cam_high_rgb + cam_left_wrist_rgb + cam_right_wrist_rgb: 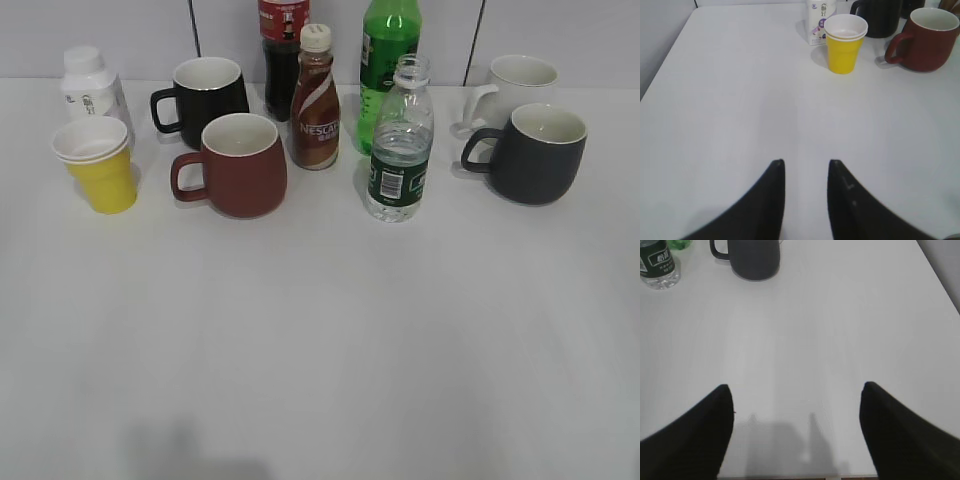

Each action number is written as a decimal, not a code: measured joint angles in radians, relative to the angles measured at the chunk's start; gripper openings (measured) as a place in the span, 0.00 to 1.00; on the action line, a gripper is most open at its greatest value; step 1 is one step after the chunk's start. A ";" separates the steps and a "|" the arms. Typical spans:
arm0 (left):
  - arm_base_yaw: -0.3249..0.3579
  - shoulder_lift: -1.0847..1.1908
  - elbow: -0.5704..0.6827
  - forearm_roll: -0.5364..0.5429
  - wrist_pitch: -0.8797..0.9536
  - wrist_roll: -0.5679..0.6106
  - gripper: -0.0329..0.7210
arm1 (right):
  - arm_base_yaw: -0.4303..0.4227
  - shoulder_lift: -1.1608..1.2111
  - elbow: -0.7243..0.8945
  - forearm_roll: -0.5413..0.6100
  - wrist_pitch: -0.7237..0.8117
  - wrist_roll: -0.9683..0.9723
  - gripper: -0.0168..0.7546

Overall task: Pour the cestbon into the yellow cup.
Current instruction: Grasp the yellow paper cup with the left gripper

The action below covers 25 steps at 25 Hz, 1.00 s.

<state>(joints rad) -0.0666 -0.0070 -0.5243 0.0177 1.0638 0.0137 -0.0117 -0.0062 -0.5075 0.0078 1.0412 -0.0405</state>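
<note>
The cestbon [400, 150], a small clear bottle with a dark green label and no cap, stands upright right of centre; its base shows in the right wrist view [657, 265]. The yellow cup [98, 165] stands at the far left, and shows in the left wrist view [845, 42]. My left gripper [806, 162] is open and empty over bare table, well short of the cup. My right gripper [796, 386] is wide open and empty, near the table's front edge, far from the bottle. Neither gripper shows in the exterior view.
A dark red mug [235, 165], black mug [205, 95], Nescafe bottle [315, 100], cola bottle [283, 50], green soda bottle [388, 60], white mug [515, 85], dark grey mug [535, 152] and white carton [90, 85] crowd the back. The table [320, 350] is white.
</note>
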 joint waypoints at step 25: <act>0.000 0.000 0.000 0.000 0.000 0.000 0.35 | 0.000 0.000 0.000 0.000 0.000 0.000 0.78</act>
<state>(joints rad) -0.0666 -0.0070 -0.5243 0.0177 1.0638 0.0137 -0.0117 -0.0062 -0.5075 0.0078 1.0412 -0.0405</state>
